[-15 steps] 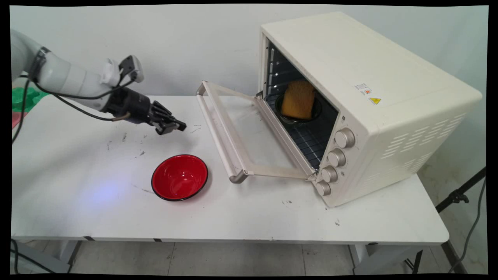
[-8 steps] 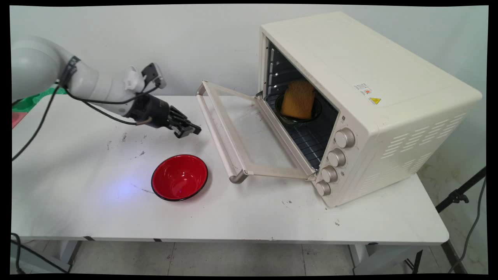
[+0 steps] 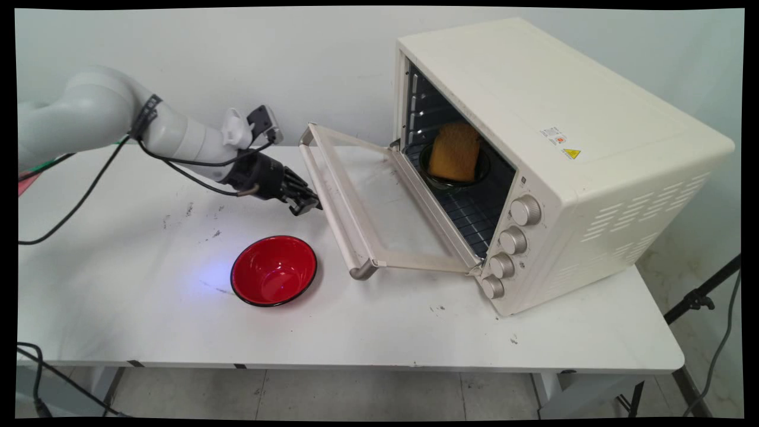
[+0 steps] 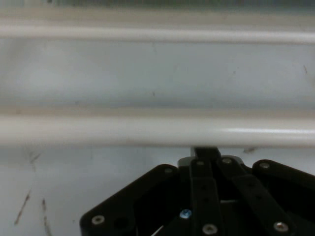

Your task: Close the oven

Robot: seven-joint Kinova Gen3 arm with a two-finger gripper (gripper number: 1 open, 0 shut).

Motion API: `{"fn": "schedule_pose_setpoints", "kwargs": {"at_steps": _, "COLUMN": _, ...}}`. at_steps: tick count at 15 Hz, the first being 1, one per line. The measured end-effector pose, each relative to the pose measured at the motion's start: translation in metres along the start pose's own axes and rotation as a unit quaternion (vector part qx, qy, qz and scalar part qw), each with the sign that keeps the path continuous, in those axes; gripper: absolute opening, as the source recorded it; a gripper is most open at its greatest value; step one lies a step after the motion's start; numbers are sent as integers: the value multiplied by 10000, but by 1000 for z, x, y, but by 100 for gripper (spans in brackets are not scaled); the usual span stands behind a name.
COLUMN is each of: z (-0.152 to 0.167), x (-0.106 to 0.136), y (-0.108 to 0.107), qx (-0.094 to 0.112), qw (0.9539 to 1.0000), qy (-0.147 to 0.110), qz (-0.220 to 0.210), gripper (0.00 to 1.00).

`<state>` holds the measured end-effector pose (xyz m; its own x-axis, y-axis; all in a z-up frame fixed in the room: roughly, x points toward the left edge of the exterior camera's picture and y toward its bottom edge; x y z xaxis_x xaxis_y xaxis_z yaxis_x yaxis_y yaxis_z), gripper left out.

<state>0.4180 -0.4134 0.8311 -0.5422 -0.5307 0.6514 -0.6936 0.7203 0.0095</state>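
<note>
One gripper (image 3: 305,206), fingers seemingly pressed together and holding nothing, just beside the open oven door's handle bar (image 3: 332,204). Bar directly ahead, long axis crosswise to the fingers. Red bowl (image 3: 274,270) nearby; oven (image 3: 557,154) beyond.

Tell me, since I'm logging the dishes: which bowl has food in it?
The dark bowl inside the open oven: it holds a yellow-orange sponge-like piece. The red bowl on the table has nothing in it.

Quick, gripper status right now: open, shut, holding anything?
Gripper: shut, holding nothing, tips right at the oven door's handle.
</note>
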Motion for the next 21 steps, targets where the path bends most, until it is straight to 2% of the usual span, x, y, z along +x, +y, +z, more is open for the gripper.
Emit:
{"fn": "schedule_pose_setpoints", "kwargs": {"at_steps": 9, "z": 13, "x": 22, "y": 3, "qx": -171, "qw": 9994, "qy": 99, "qz": 277, "gripper": 0}}
{"fn": "schedule_pose_setpoints", "kwargs": {"at_steps": 21, "z": -22, "x": 78, "y": 0, "qx": -282, "qw": 9971, "qy": 449, "qz": 554, "gripper": 0}}
